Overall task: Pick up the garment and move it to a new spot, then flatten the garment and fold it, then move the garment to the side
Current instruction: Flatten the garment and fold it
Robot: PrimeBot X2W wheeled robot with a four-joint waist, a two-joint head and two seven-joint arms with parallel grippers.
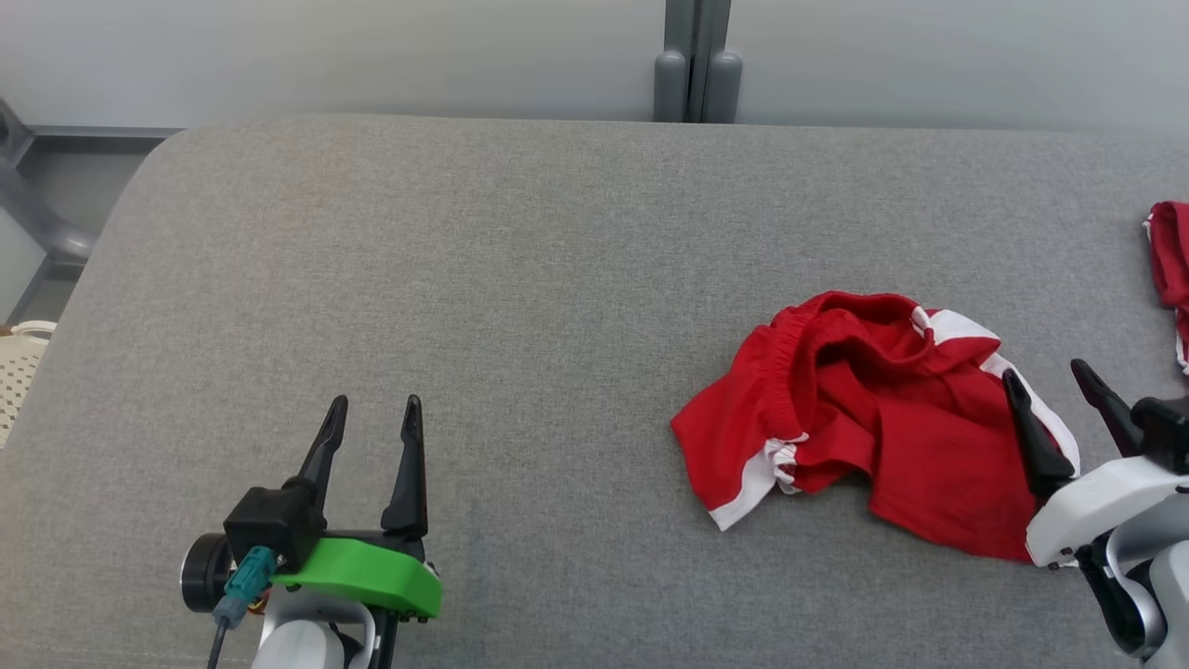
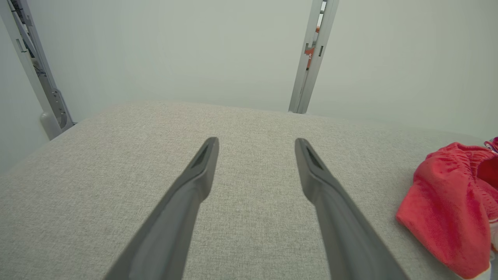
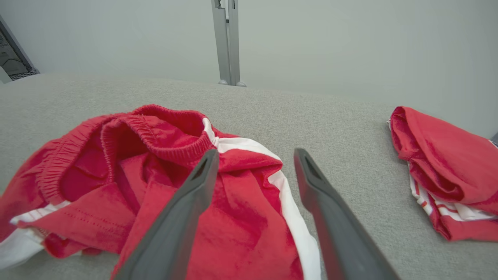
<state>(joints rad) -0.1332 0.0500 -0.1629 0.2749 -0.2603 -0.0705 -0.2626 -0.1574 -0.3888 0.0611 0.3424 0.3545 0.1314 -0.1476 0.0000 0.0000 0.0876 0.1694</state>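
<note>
A crumpled pair of red shorts with white side stripes [image 1: 864, 418] lies on the grey padded table [image 1: 520, 279], right of centre. The same red shorts [image 3: 155, 186] spread under my right gripper [image 3: 255, 155], which is open; its left finger hangs over the cloth and its right finger over the bare table beside the white stripe. In the head view my right gripper [image 1: 1045, 376] sits at the shorts' right edge. My left gripper [image 1: 373, 409] stands open over bare table at the lower left, far from the shorts. In the left wrist view the open left gripper [image 2: 256, 144] has the shorts [image 2: 447, 217] at the right edge.
A second red and white garment [image 1: 1169, 269] lies at the table's far right edge, also in the right wrist view as a folded red garment [image 3: 439, 167]. A grey post [image 1: 697, 65] stands behind the table against a pale wall. A white perforated basket [image 1: 19, 362] is off the table's left edge.
</note>
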